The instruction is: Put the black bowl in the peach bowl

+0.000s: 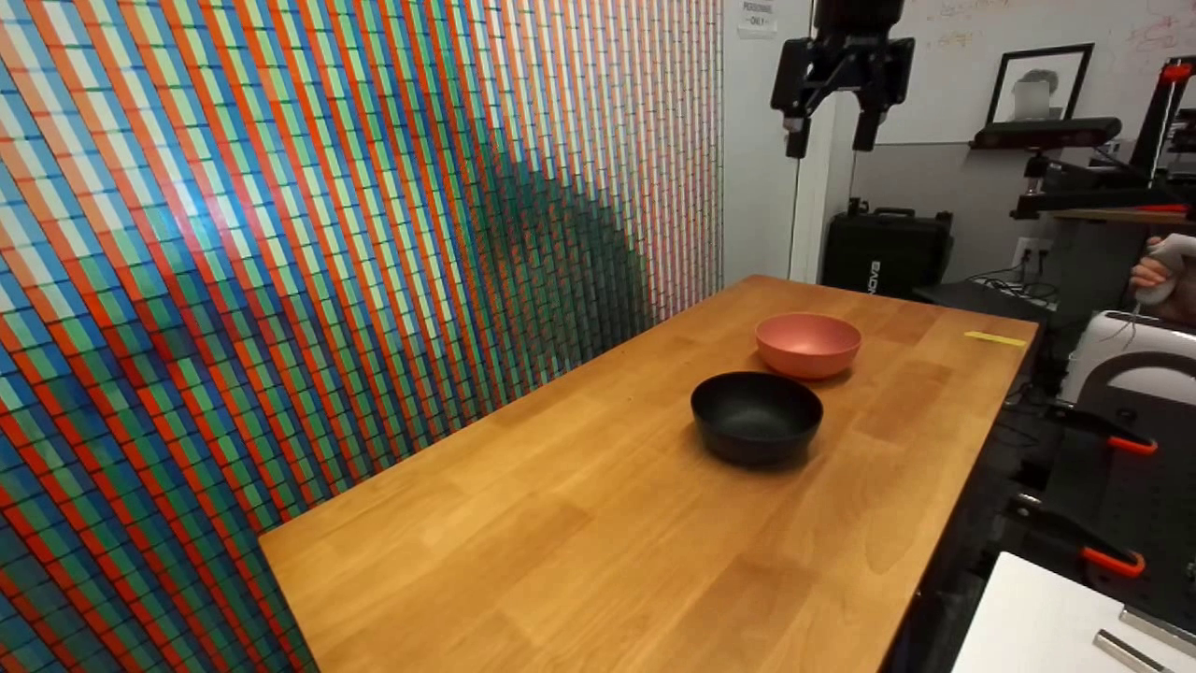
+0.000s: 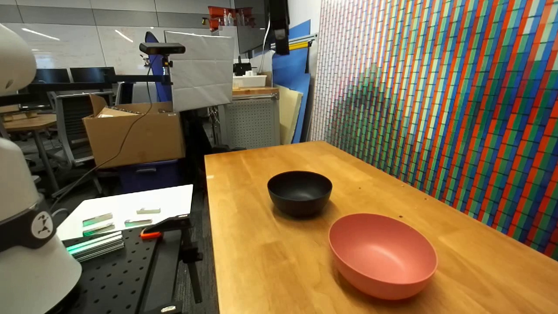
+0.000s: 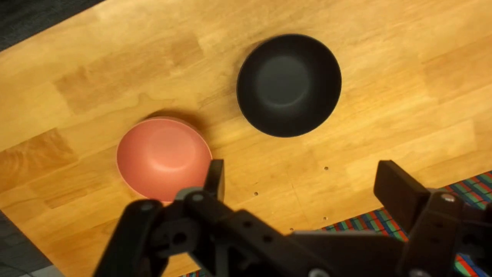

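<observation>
Pincer (image 1: 831, 145) spread wide above the desk (image 1: 523, 505), and the black bowl (image 1: 757, 421) sits just near-left of the peach bowl (image 1: 808, 350) in an exterior view, far case (image 1: 892, 241) showing "NOVA", sign (image 1: 757, 21) "PERSONNEL ONLY"!

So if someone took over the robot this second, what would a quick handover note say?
Gripper: open, holding nothing, raised above the table.
Black bowl: upright on the table, near the peach bowl but not touching it.
Peach bowl: upright on the table, nothing in it.
Done: no grasp or transfer yet.
Left: grip the black bowl, lift it, lower it into the peach bowl.
</observation>
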